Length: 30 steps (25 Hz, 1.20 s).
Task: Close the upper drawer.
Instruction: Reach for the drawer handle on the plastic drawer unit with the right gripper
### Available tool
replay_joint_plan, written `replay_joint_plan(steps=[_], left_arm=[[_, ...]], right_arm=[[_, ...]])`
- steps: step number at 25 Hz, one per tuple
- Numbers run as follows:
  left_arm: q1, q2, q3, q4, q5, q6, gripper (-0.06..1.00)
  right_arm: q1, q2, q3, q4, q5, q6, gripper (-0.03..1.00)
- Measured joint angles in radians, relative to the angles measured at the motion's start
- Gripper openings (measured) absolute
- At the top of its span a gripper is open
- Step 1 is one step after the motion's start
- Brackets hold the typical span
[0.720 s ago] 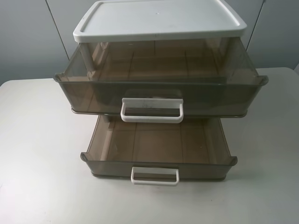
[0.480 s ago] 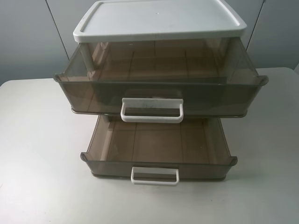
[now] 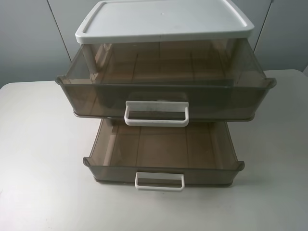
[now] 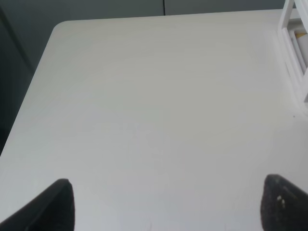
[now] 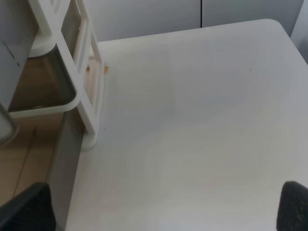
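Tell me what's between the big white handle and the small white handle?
In the high view, only the lower drawer, its bare brown floor and front wall, sits between the big handle and the small handle.

The white lid (image 3: 163, 21) is getting clipped by the top edge of the high view, and it's covering the back part of the upper drawer (image 3: 96, 96). That drawer is overhanging the lower drawer (image 3: 163, 149), so the lower one's rear is sitting out of sight. The smoky front is dark just above the handle (image 3: 156, 114), and it's too murky to make anything out. The left gripper (image 4: 168, 207) is only poking two dark fingertips (image 4: 53, 209) into its wrist view, and everything else is getting cropped. The cabinet frame (image 4: 293, 43) is getting cropped there too. It's the same deal for the right gripper (image 5: 159, 209). A tiny yellowish speck (image 5: 106, 69) is lying by the frame's foot, too small to identify.
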<state>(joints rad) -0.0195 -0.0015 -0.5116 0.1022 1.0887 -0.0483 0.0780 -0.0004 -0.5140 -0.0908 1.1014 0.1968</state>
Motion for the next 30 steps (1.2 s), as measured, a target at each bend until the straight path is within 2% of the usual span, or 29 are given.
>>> replay_joint_plan(steps=[11,17,21,27,30], left_arm=[[0.000,0.000,0.000,0.000,0.000,0.002,0.74],[0.000,0.000,0.000,0.000,0.000,0.002,0.74],[0.000,0.000,0.000,0.000,0.000,0.002,0.74],[0.000,0.000,0.000,0.000,0.000,0.002,0.74],[0.000,0.000,0.000,0.000,0.000,0.002,0.74]], right_arm=[[0.000,0.014,-0.005,0.019,0.000,0.004,0.70],[0.000,0.136,-0.112,0.023,-0.050,-0.010,0.70],[0.000,0.290,-0.232,0.032,-0.113,-0.125,0.70],[0.001,0.602,-0.412,0.185,-0.131,-0.377,0.70],[0.053,0.731,-0.487,0.214,-0.134,-0.505,0.70]])
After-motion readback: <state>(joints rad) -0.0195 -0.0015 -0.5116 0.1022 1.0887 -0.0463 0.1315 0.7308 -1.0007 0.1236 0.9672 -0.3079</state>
